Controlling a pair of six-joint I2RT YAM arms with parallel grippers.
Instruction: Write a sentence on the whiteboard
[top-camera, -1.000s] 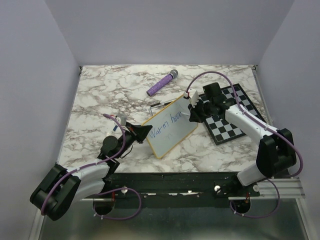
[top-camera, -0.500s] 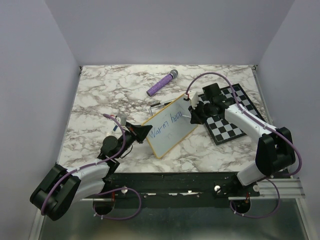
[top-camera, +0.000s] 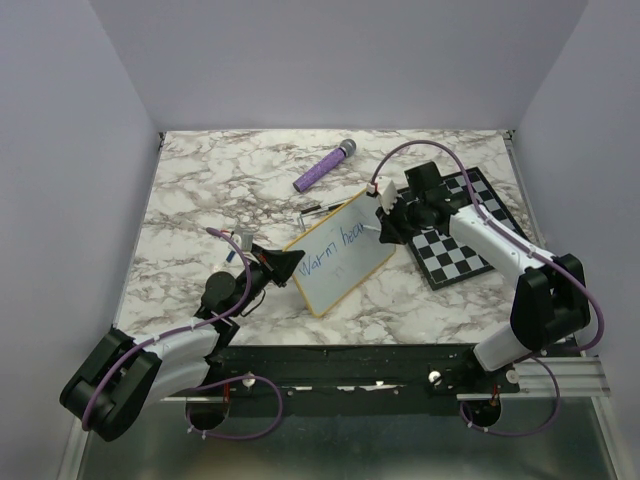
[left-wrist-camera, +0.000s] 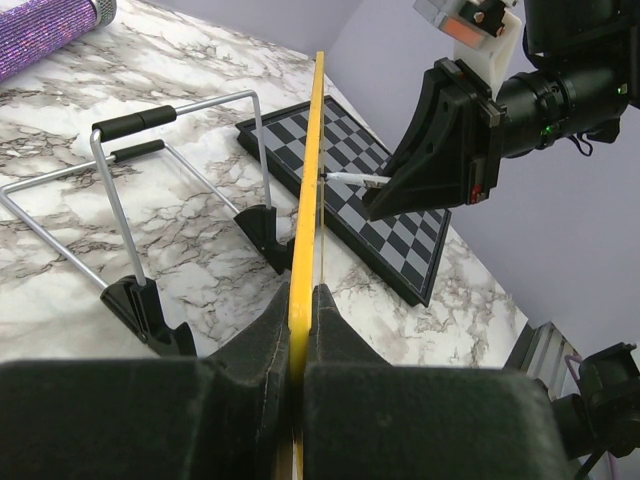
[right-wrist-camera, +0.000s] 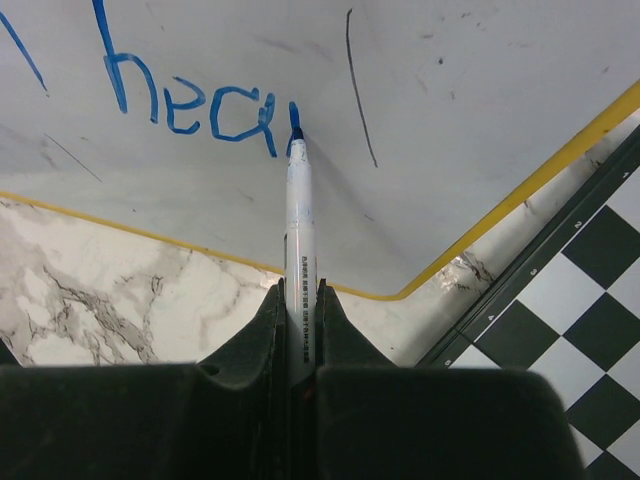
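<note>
L gripper (left-wrist-camera: 300, 300): black jaws pinched together on yellow-tan frame edge of the small white rectangular whiteboard (top-camera: 348, 270). Whiteboard stands on its edge on the grey-veined marble tabletop (top-camera: 190, 190).

R gripper (right-wrist-camera: 298, 300): jaws clamped on a white-barrelled blue marker (right-wrist-camera: 298, 215), barrel straight out ahead of them. Marker tip touches whiteboard face.

Blue handwritten sentence (right-wrist-camera: 190, 105) reads "Warm hea" + short stroke at the tip; text runs left of tip.

Black-and-white checkered chessboard (right-wrist-camera: 590, 330) lies flat, right of R jaws, beside whiteboard corner.

Silver wire stand w/ black feet (left-wrist-camera: 180, 200): beyond L jaws, at whiteboard's back.

Purple glittery cylinder (top-camera: 324, 167): beyond both grippers, apart from whiteboard.
</note>
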